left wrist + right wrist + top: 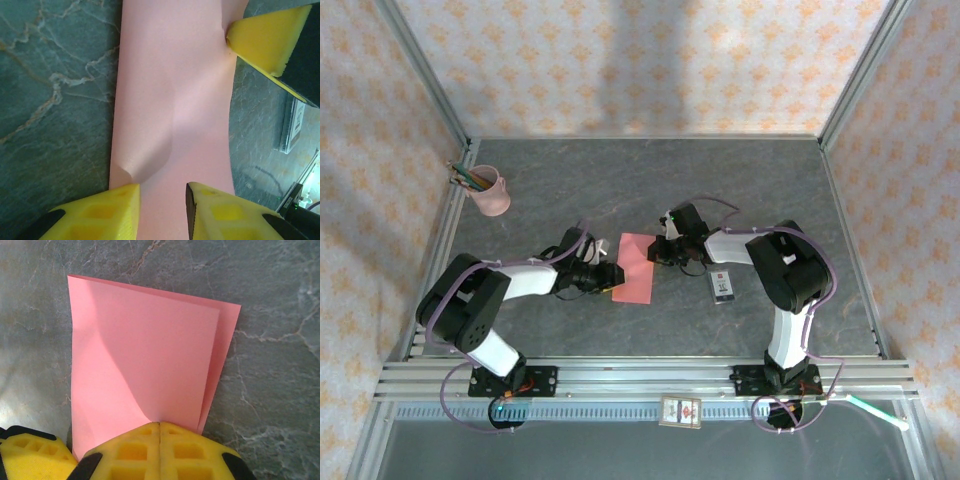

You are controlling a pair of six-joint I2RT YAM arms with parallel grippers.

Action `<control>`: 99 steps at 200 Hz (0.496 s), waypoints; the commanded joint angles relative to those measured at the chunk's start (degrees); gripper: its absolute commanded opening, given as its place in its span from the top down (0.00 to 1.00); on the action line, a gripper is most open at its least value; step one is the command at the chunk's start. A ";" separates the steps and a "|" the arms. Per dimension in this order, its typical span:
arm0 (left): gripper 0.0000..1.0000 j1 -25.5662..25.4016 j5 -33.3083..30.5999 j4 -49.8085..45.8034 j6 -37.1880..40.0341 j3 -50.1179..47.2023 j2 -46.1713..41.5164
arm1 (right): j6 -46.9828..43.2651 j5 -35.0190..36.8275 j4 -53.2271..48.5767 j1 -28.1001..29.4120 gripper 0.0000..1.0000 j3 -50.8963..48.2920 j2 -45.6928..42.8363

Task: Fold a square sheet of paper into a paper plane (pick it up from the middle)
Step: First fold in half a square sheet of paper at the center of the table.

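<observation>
Top external view: one pink sheet (633, 267) lies mid-table, folded in half, between two claws. The right claw (160, 436) is closed, pinching one edge, probably to anchor the sheet so its layers do not slide. The left claw (162, 192) stands partly open at the other side. Its yellow fingers (107, 212) rest on the paper and one dents it, so it likely flattens the fold rather than grips. The top layer sits slightly askew, showing a sliver of the lower one. Count: one sheet, two layers, two claws, one pencil cup (492, 193) at the far left, one small box (723, 286) beside the right arm.
</observation>
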 commanded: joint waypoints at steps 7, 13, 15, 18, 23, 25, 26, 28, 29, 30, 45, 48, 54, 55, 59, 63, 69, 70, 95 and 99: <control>0.65 0.26 -1.97 -3.72 0.85 -0.63 -2.74 | -1.76 10.19 -7.24 -0.55 1.00 -3.15 3.38; 0.65 -0.12 -1.26 -3.21 0.31 -0.74 -3.55 | -1.70 10.20 -7.22 -0.55 1.00 -3.15 3.27; 0.65 -0.29 -0.99 -2.98 0.13 -0.72 -3.76 | -1.76 10.23 -7.19 -0.55 1.00 -3.15 3.29; 0.65 -0.52 -0.60 -2.64 -0.13 -0.71 -4.05 | -1.77 10.19 -7.22 -0.55 1.00 -3.15 3.19; 0.65 -1.05 0.00 -2.11 -0.56 -0.79 -4.54 | -1.77 10.24 -7.24 -0.54 1.00 -3.21 3.18; 0.65 -1.28 0.25 -1.92 -0.74 -0.80 -4.75 | -1.77 10.20 -7.24 -0.55 1.00 -3.23 3.11; 0.64 -1.40 0.35 -1.78 -0.88 -0.80 -4.80 | -1.77 10.19 -7.24 -0.55 1.00 -3.23 3.10; 0.64 -1.58 0.53 -1.53 -1.04 -0.86 -5.01 | -1.77 10.23 -7.24 -0.55 1.00 -3.24 3.03; 0.64 -1.73 0.62 -1.41 -1.11 -0.87 -5.06 | -1.77 10.23 -7.24 -0.55 1.00 -3.24 3.01; 0.64 -1.89 0.75 -1.31 -1.19 -0.88 -5.09 | -1.77 10.25 -7.24 -0.55 1.00 -3.24 3.01; 0.64 -3.06 1.41 -0.23 -2.12 -1.19 -5.14 | -1.77 10.18 -7.24 -0.55 1.00 -3.16 3.00; 0.64 -3.17 1.37 -0.16 -2.21 -1.27 -5.01 | -1.77 10.23 -7.24 -0.55 1.00 -3.14 3.00; 0.64 -3.31 1.25 -0.07 -2.24 -1.48 -4.65 | -1.77 10.27 -7.16 -0.55 1.00 -3.15 3.05; 0.64 -3.29 1.15 -0.07 -2.19 -1.53 -4.57 | -1.77 10.22 -7.15 -0.55 1.00 -3.15 3.02; 0.64 -3.24 0.76 -0.26 -2.09 -1.75 -4.36 | -1.77 10.27 -7.15 -0.53 1.00 -3.15 3.06; 0.64 -3.20 0.17 -0.65 -1.87 -1.83 -4.10 | -1.77 10.20 -7.15 -0.55 1.00 -3.15 3.09; 0.64 -3.22 -0.83 -1.33 -1.40 -1.92 -3.74 | -1.77 10.13 -7.15 -0.55 1.00 -3.11 3.13; 0.64 -3.21 -0.98 -1.45 -1.34 -1.89 -3.68 | -1.77 10.16 -7.15 -0.55 1.00 -3.08 3.11; 0.64 -3.00 -2.44 -2.82 0.16 -2.60 -2.11 | -1.86 10.28 -7.24 -0.55 1.00 -3.06 3.09; 0.65 -2.94 -2.60 -3.08 0.49 -2.79 -1.92 | -1.91 10.32 -7.24 -0.55 1.00 -3.06 3.09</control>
